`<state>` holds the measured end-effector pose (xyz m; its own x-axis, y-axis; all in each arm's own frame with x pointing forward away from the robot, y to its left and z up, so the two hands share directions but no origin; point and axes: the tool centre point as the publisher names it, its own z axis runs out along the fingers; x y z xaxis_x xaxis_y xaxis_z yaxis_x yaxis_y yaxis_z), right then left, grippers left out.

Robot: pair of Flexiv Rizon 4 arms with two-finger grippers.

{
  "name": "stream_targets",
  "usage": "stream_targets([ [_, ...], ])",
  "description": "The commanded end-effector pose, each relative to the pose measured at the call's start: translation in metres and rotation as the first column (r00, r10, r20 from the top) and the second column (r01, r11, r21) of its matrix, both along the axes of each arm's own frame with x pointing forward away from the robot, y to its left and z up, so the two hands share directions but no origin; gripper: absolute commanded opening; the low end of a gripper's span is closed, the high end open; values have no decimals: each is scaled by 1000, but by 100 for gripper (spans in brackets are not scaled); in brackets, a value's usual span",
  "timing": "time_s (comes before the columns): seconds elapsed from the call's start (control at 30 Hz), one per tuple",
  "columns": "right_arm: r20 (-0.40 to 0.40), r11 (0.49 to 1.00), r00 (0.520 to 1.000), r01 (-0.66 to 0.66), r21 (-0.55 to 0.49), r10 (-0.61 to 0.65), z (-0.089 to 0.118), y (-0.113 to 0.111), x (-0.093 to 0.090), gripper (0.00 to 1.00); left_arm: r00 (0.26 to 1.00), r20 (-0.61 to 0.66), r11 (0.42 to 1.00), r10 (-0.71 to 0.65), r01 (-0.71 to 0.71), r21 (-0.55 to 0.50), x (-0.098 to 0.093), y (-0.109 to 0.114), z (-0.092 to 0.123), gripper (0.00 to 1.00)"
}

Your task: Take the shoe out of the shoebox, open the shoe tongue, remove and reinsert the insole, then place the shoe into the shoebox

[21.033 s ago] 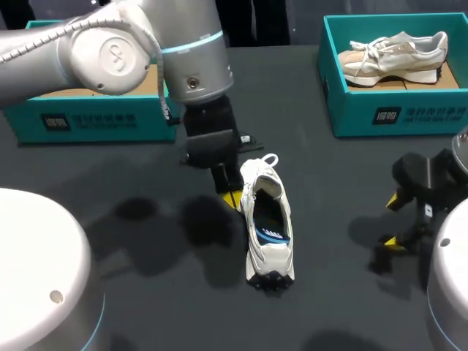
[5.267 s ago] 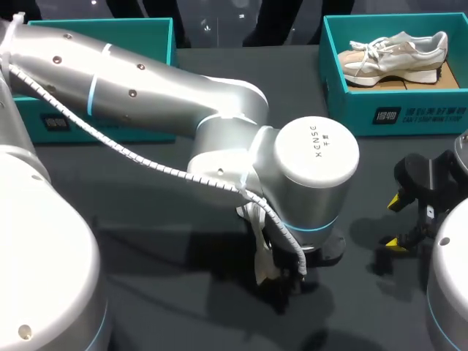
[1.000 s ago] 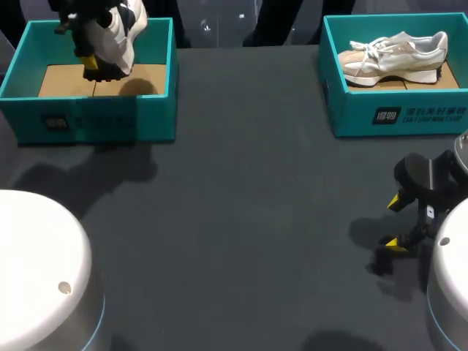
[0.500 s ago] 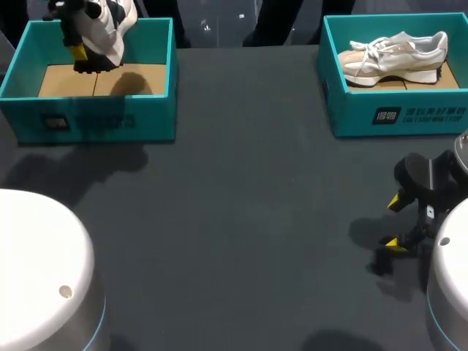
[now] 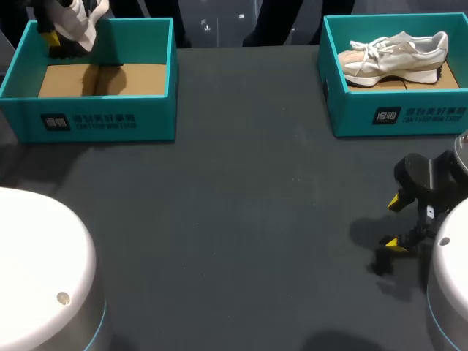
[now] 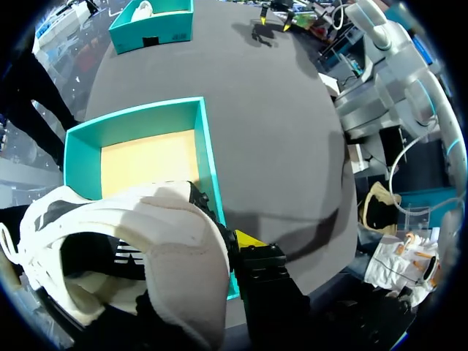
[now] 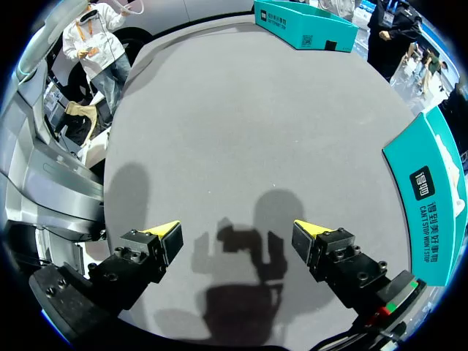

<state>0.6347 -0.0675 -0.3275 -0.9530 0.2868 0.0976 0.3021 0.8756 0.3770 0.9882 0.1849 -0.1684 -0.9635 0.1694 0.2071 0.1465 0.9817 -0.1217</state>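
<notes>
1. Dark grey table (image 5: 241, 219) fills the head view, with 2 teal boxes at its far side, well apart.
2. The left shoebox (image 5: 99, 124) has a bare cardboard floor; its front wall carries a small black logo square and 2 lines of black print.
3. The right box (image 5: 398, 117) bears the same kind of black label on its front wall and holds a beige shoe (image 5: 395, 50) lying on its side.
4. The left gripper (image 6: 238, 245) is clamped on the white shoe (image 6: 168, 241) at its heel collar: 1 yellow tip presses the outside, and the other finger is hidden by the shoe.
5. In the head view the white shoe hangs in the air over the left shoebox's far left corner, its dark sole toward the box, not touching the cardboard floor.
6. In the left wrist view the shoe's opening faces the camera, and white stripes show on the dark lining inside (image 6: 128, 256); I cannot tell whether they are writing.
7. The right gripper (image 7: 238, 230) hovers over bare table near the robot's right side, its 2 fingers spread wide apart with nothing between them and its shadow on the table below.
8. In the right wrist view the right box stands off to one side, its black print sideways on the teal wall.
</notes>
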Motion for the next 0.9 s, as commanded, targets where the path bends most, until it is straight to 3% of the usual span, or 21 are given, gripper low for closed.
stream_targets([
  [0.03, 3, 1000, 1000, 2, -2, -2, 1, 0, -2, 100, 998, -41, 998, -56, 57, 19, 8, 8, -1, 0],
  [0.23, 3, 1000, 1000, 2, -2, -2, 1, 0, -2, 100, 959, 12, 959, -282, 281, 28, 3, 25, -5, 0],
  [0.37, 3, 1000, 1000, 2, -2, -2, 1, 0, -2, 100, 820, 94, 824, -565, 567, 2, -3, 50, -3, 0],
  [0.87, 3, 1000, 1000, 2, -2, -2, 1, 0, -2, 100, 811, 94, 814, -577, 580, -13, 0, 56, -3, 0],
  [0.9, 3, 1000, 1000, 2, -2, -2, 1, 0, -2, 100, 776, 82, 775, -626, 630, -46, 4, 59, -3, 0],
])
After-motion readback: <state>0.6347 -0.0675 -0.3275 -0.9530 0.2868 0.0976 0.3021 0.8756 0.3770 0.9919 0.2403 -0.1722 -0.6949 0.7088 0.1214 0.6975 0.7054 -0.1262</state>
